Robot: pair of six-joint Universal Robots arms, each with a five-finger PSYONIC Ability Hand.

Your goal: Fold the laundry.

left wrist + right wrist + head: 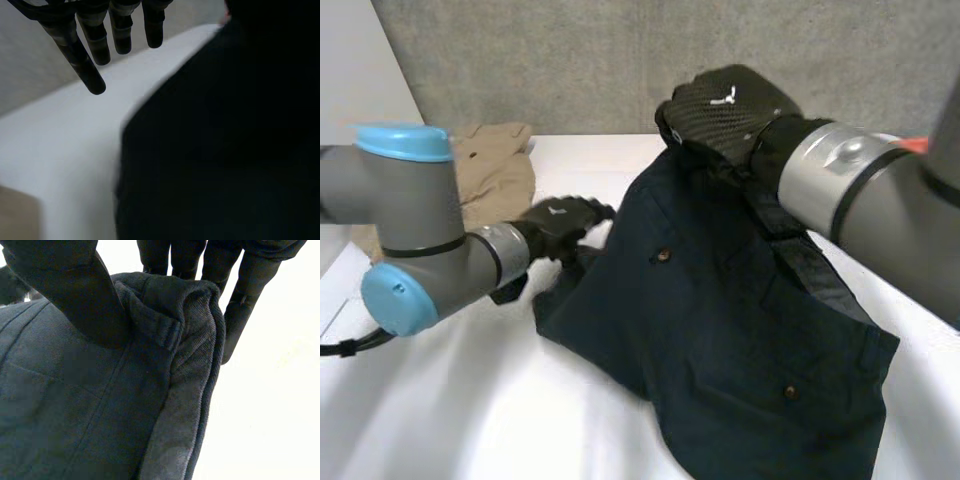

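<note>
My right hand (725,105) is raised high at the back of the white bench (440,400) with the hand held nearly level. Its thumb (70,290) and fingers (240,305) are pinched on a thick hemmed edge of the dark navy garment (720,330), which hangs from that grip and spreads down over the bench toward me. My left hand (560,222) sits low at the end of its bent arm, just beside the garment's left edge, its fingers (96,42) straight and holding nothing above bare bench, with a beige garment (495,165) lying behind it near the bench's back corner.
</note>
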